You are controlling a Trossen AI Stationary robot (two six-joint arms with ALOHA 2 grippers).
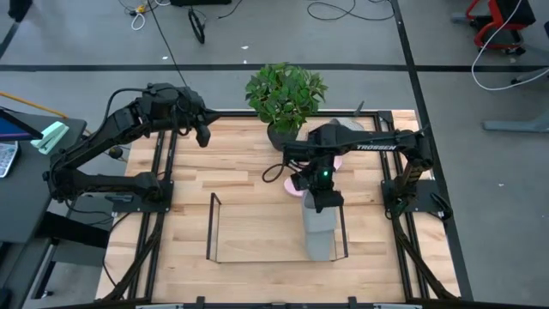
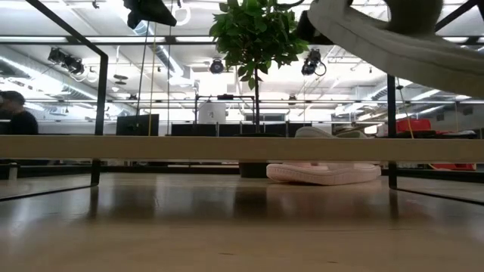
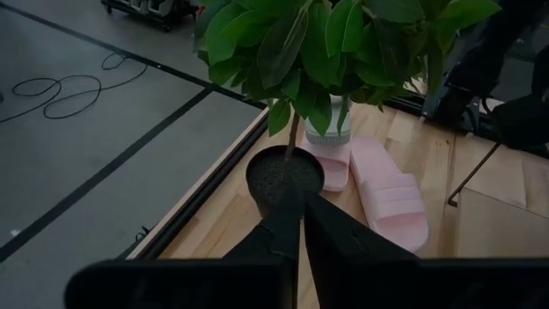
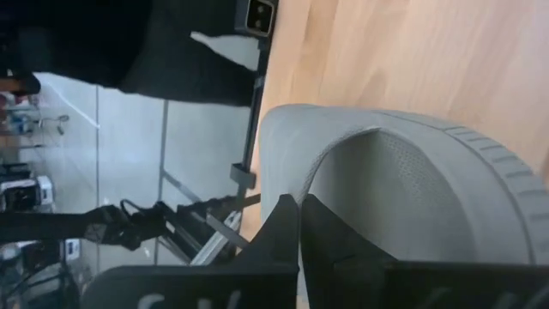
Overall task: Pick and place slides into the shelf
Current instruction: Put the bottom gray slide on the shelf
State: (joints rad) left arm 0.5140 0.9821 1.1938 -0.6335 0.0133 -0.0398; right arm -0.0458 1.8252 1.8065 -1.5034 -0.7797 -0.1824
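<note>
Right gripper [image 1: 322, 199] clamped on grey slide [image 1: 318, 230], hanging over shelf [image 1: 212, 225], right end. Pink slides [image 3: 386, 193] lying by plant pot [image 3: 279, 174]. Left gripper [image 1: 202, 135] pinched closed, far-left.

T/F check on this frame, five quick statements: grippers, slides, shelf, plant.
1. The right gripper holds a grey slide over the shelf. True.
2. The left gripper holds a pink slide. False: it is shut on nothing, near the table's far left edge.
3. The pink slides lie inside the shelf. False: they lie on the table by the potted plant.
4. The shelf's left half holds no slide. True.
5. The plant has tipped over. False: it stands upright.
</note>
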